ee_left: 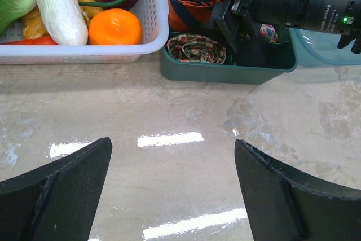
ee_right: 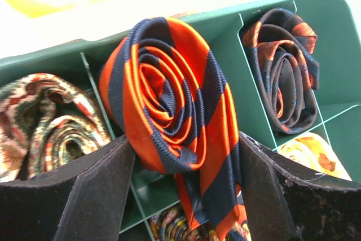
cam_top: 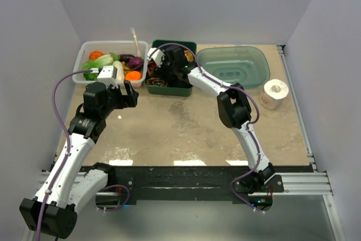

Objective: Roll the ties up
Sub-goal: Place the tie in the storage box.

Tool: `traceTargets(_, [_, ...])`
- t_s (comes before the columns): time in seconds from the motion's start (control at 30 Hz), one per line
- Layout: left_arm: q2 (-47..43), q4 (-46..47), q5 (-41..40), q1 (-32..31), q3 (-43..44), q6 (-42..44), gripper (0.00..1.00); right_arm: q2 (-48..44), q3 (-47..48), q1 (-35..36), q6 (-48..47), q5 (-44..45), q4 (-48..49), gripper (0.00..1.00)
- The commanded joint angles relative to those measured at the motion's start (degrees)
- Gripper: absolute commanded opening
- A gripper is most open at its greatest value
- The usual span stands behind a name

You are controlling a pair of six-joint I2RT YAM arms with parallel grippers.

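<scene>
Orange-and-navy striped fabric tie point(ee_right: 169, 100) sits coiled in the green plastic tray point(ee_right: 333, 43), between the right gripper's point(ee_right: 186, 142) spread jaws. Left gripper point(ee_left: 172, 141), spread too, hovers outside that tray.

Robotics lab cell: white partition walls point(cam_top: 186, 4), aluminium-railed worktable point(cam_top: 186, 131).

White basket point(cam_top: 84, 49), teal tub point(cam_top: 260, 60), paper roll point(cam_top: 275, 93)
</scene>
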Motion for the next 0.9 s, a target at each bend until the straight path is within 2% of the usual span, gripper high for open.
traceTargets(0.0, [-0.4,2.3,0.7,0.5,-0.2,0.6,0.95,-5.8,-0.8,0.9,3.2,-0.6,1.0,0.75])
traceTargets(0.2, [-0.3,2.3,0.7,0.5,-0.2,0.6,0.95,-7.2,-1.1,0.9,6.1,-1.1,5.5,0.82])
traceTargets(0.33, [-0.5,2.3,0.7,0.5,-0.2,0.7,0.95,-4.5,1.4,0.8,6.7,-1.1,5.7,0.84])
traceTargets(0.47, [-0.5,2.3,0.7,0.5,-0.2,0.7,0.95,-2.8,2.7,0.9,6.8,-0.2,5.6,0.80])
traceTargets(0.6, [-0.5,2.3,0.7,0.5,-0.3,0.8,0.95,-2.5,0.2,0.9,7.6,0.9,10.3,0.75])
traceTargets(0.87, [-0.4,2.2,0.8,0.5,-0.3,0.8,0.95,1.1,2.2,0.9,8.3,-0.6,8.8,0.67])
